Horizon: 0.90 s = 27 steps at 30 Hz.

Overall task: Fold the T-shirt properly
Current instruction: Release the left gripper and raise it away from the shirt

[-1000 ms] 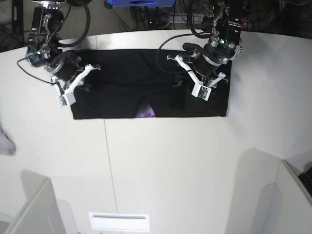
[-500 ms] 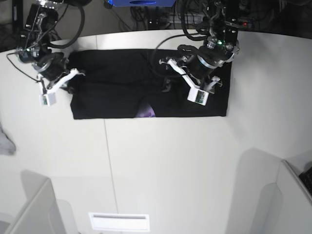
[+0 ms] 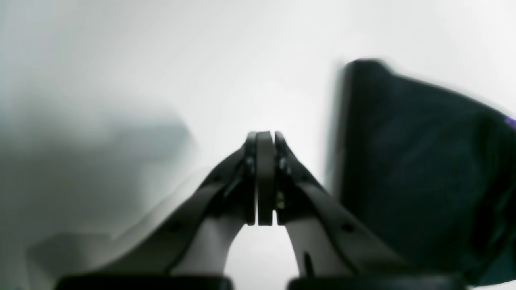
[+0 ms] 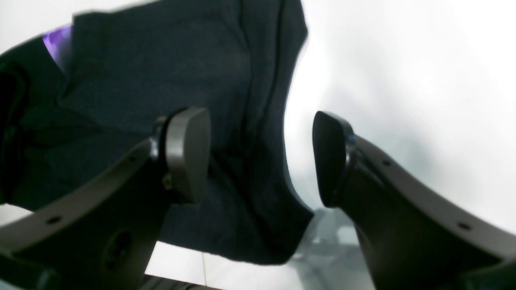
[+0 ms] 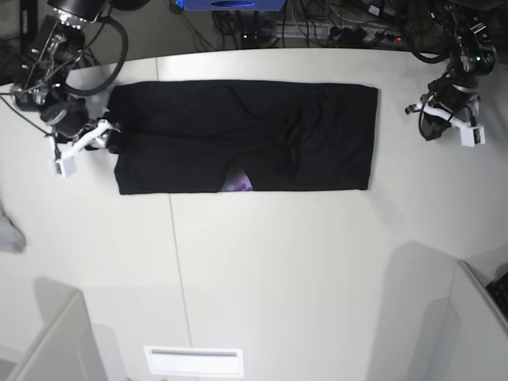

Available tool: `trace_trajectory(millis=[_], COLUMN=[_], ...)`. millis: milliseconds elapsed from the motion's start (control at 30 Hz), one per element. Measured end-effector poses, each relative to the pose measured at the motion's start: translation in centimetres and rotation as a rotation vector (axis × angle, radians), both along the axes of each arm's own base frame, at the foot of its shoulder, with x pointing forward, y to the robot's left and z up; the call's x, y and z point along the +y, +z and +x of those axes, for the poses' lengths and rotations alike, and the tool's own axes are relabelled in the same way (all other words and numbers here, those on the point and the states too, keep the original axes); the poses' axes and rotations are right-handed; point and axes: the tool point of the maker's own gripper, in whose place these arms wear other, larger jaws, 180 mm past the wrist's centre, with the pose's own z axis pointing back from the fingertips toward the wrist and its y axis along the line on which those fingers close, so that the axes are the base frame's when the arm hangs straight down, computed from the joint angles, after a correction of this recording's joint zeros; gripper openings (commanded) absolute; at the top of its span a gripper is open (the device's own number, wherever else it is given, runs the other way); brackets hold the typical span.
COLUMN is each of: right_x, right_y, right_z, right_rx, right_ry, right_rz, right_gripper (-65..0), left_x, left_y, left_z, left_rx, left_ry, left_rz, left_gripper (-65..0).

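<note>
The black T-shirt (image 5: pixel 246 135) lies flat on the white table as a long folded band, with a purple bit of print (image 5: pixel 238 184) peeking out at its near edge. My right gripper (image 4: pixel 258 155) is open at the band's left end (image 5: pixel 109 143); one finger (image 4: pixel 187 153) hangs over the cloth, the other (image 4: pixel 330 157) over bare table, and nothing is held. My left gripper (image 3: pixel 264 139) is shut and empty, over bare table off the T-shirt's right end (image 5: pixel 432 125). The black cloth (image 3: pixel 403 161) shows to its right in the left wrist view.
A small grey cloth scrap (image 5: pixel 8 232) lies at the table's left edge. White partitions stand at the near left (image 5: pixel 55 341) and near right (image 5: pixel 468 317). A white slotted plate (image 5: pixel 194 361) sits at the front. Cables (image 5: pixel 333 32) run behind the table.
My left arm has left the T-shirt's right part, swung out past its right end and shut. My right gripper has shifted to the left end and opened. The T-shirt lies as before.
</note>
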Motion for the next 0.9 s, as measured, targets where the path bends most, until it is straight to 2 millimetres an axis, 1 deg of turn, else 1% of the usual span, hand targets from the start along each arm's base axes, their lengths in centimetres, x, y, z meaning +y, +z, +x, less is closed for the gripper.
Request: trace_trajectory(millis=[100, 167, 200, 267, 333, 467, 633, 733, 867, 900], right_x=[0.1, 0.7, 1.1, 1.3, 0.8, 0.5, 1.4, 1.7, 2.1, 2.1], right_y=[-1.3, -1.7, -1.9, -2.6, -3.1, -3.8, -4.0, -4.0, -4.1, -4.1], right_z=[-0.3, -0.5, -0.5, -0.5, -0.3, 0.2, 0.3, 0.0, -0.3, -0.2], right_rx=[0.040, 0.045, 0.047, 0.063, 0.079, 0.086, 0.053, 0.050, 0.069, 0.068], right_ry=[-0.009, -0.016, -0.022, -0.032, -0.041, -0.063, 0.007, 0.039, 0.055, 0.056], right_rz=[0.028, 0.090, 0.130, 0.169, 0.177, 0.211, 0.224, 0.218, 0.229, 0.231], right_gripper=[-26.9, -26.9, -26.9, -26.9, -26.9, -26.7, -26.7, -26.7, -26.7, -26.7], left_x=[2.7, 4.1, 4.5, 4.4, 3.7, 2.2, 2.5, 1.9, 1.8, 1.5], left_y=[-0.7, -1.7, -2.2, -2.8, -3.0, -4.4, -4.4, -4.8, -4.8, -4.9], left_z=[-1.6, -2.6, -3.0, -3.6, -3.5, -4.2, -4.2, -4.2, -4.2, -4.1], left_rx=[0.009, 0.049, 0.068, 0.094, 0.075, 0.099, 0.108, 0.103, 0.100, 0.100], left_ry=[0.035, 0.036, 0.020, -0.048, -0.081, -0.127, -0.131, -0.125, -0.125, -0.134], left_rz=[0.035, 0.101, 0.136, 0.200, 0.220, 0.202, 0.213, 0.194, 0.190, 0.187], left_gripper=[-65.0, -65.0, -65.0, -65.0, -65.0, -65.0, -65.0, -65.0, -65.0, -65.0])
